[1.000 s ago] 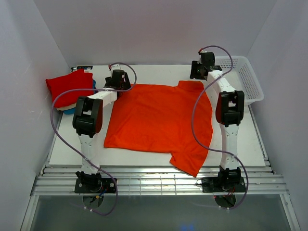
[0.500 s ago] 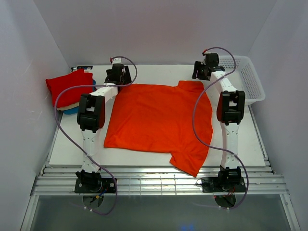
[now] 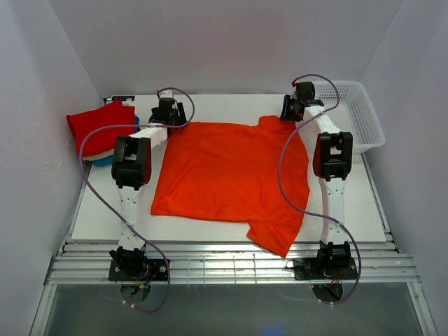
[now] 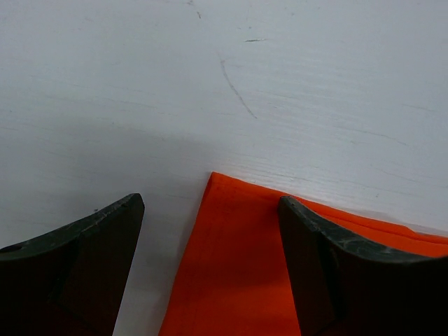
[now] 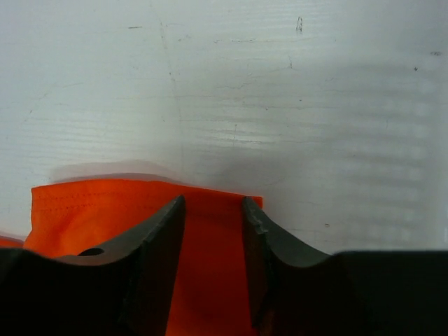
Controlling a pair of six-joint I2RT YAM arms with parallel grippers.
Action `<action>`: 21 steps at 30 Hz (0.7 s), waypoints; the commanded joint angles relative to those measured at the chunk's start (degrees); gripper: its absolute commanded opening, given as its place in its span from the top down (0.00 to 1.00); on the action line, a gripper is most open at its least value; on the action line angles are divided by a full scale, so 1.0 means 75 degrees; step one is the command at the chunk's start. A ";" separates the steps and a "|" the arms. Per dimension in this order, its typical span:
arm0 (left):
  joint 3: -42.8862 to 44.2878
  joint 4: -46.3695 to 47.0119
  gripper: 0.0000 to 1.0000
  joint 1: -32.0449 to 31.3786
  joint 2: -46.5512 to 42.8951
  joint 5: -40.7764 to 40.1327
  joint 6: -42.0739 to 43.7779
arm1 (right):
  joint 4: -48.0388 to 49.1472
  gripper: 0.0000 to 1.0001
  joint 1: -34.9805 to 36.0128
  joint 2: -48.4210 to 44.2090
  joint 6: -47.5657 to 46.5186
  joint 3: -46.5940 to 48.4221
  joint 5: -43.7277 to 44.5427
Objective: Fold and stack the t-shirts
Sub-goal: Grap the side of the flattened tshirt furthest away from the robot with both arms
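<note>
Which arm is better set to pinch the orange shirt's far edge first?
Right, probably. The right gripper straddles the orange shirt hem with narrow jaws; the left gripper gapes wide over just a corner.

Orange t-shirt (image 3: pixel 231 175) spread flat on white surface (image 3: pixel 105 217), near-right sleeve at the near edge. Left gripper (image 3: pixel 166 112) at its far-left corner, right gripper (image 3: pixel 297 106) at far-right sleeve. Folded red t-shirt (image 3: pixel 101 126) far left, white mesh basket (image 3: pixel 357 115) far right.

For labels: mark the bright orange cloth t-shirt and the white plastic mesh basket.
Bright orange cloth t-shirt (image 3: pixel 231 175): top external view, mid-body.
White plastic mesh basket (image 3: pixel 369 120): top external view, right wall.
</note>
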 commanded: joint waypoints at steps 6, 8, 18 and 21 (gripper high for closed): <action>0.0624 0.0040 0.12 0.0232 0.0263 0.0393 0.0068 | -0.0053 0.62 -0.0015 0.0201 0.0204 0.0308 -0.0308; 0.0636 0.0040 0.13 0.0244 0.0251 0.0429 0.0045 | -0.0029 0.61 -0.0015 0.0166 0.0192 0.0226 -0.0332; -0.0008 0.0075 0.32 0.0232 -0.0217 0.0733 -0.0365 | 0.0018 0.60 0.0008 0.0107 0.0180 0.0074 -0.0273; -0.0161 0.0156 0.37 0.0232 -0.0299 0.0862 -0.0459 | -0.0017 0.59 0.0020 0.0107 0.0192 0.0062 -0.0273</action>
